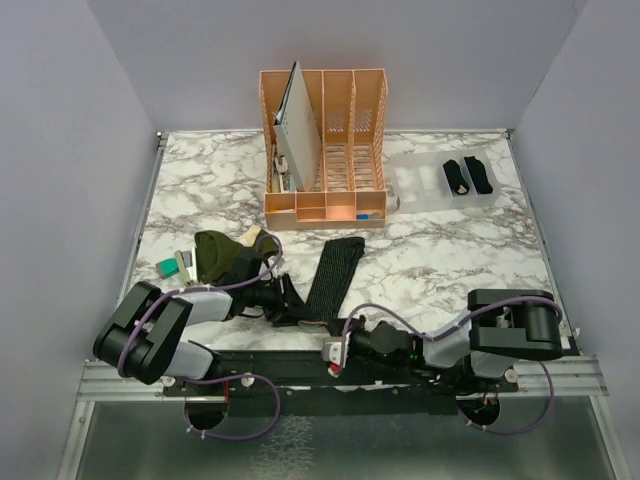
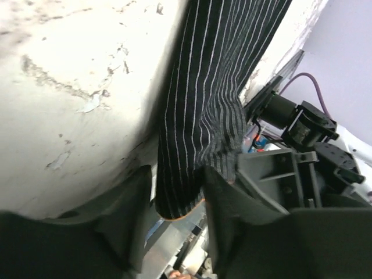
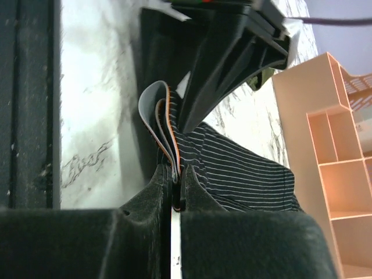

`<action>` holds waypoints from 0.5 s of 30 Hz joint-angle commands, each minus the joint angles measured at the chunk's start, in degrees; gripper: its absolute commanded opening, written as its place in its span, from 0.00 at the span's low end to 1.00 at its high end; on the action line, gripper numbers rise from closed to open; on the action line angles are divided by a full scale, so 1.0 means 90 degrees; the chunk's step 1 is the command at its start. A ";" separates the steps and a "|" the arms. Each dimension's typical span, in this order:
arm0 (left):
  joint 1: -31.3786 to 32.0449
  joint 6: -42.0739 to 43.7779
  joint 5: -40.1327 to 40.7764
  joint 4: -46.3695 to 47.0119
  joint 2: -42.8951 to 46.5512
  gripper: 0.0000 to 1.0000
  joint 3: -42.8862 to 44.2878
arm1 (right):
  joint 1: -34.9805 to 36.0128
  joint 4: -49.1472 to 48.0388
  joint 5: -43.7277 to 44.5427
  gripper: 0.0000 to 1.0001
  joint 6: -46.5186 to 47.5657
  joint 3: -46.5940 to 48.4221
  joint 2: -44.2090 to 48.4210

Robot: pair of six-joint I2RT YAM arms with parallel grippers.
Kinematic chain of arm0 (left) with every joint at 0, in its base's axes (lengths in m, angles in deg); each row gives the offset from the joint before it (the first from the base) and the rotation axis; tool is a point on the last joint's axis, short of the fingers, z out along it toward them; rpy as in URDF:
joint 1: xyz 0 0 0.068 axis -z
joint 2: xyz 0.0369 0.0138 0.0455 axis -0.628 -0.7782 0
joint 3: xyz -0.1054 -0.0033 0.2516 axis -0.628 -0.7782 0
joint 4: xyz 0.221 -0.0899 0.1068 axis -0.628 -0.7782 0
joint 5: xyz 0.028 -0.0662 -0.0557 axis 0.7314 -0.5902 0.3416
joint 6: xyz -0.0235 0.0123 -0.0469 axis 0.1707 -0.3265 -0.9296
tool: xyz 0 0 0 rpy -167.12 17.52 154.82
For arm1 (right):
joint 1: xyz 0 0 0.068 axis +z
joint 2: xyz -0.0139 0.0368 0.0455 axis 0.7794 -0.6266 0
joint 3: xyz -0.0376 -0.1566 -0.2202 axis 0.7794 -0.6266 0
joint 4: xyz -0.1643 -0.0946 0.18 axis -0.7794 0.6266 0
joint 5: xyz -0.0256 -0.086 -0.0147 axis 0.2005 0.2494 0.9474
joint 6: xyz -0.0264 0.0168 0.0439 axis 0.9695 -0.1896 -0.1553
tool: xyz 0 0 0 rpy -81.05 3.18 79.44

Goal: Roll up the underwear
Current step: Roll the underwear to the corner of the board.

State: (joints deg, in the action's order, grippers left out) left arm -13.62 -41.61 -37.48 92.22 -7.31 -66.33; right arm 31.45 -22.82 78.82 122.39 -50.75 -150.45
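Note:
The finely striped black underwear (image 1: 335, 272) lies folded in a long strip on the marble table, its near end at the front edge. My right gripper (image 1: 326, 342) is shut on the folded waistband edge (image 3: 167, 131) of that end, pinched between its pads (image 3: 176, 174). My left gripper (image 1: 292, 306) straddles the same end (image 2: 186, 145). Its jaws are apart, with a thin gap on one side of the cloth (image 2: 177, 175). The olive-green underwear (image 1: 220, 255) lies crumpled at the left. Two rolled black underwear (image 1: 467, 176) lie at the back right.
An orange desk organizer (image 1: 325, 150) stands at the back centre and also shows in the right wrist view (image 3: 331, 174). A small teal block (image 1: 168, 266) lies left of the olive underwear. The metal rail (image 1: 340, 380) runs along the near edge.

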 commanded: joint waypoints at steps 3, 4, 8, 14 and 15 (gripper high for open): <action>0.0004 0.0407 0.0810 -0.0846 0.0600 0.63 0.0038 | -0.0316 0.0104 -0.0925 0.00 -0.2261 -0.0251 0.0630; 0.0004 0.0419 0.0849 -0.0857 0.0689 0.65 0.0023 | -0.0324 -0.0021 -0.0915 0.01 -0.2476 -0.0293 0.0573; 0.0004 0.0382 0.1019 -0.0940 0.0963 0.71 -0.0036 | -0.0336 -0.0459 -0.1027 0.00 -0.3214 -0.0362 0.0271; 0.0004 0.0377 0.1434 -0.1196 0.1754 0.77 -0.0042 | -0.0401 -0.0930 -0.0837 0.01 -0.4526 -0.0535 0.0161; 0.0004 0.0379 0.1521 -0.1200 0.1928 0.78 -0.0042 | -0.0425 -0.0856 -0.0780 0.00 -0.4766 -0.0528 0.0196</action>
State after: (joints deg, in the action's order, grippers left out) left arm -13.60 -39.27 -29.31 83.98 4.63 -66.35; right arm 28.33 -27.12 71.71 91.29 -54.51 -148.57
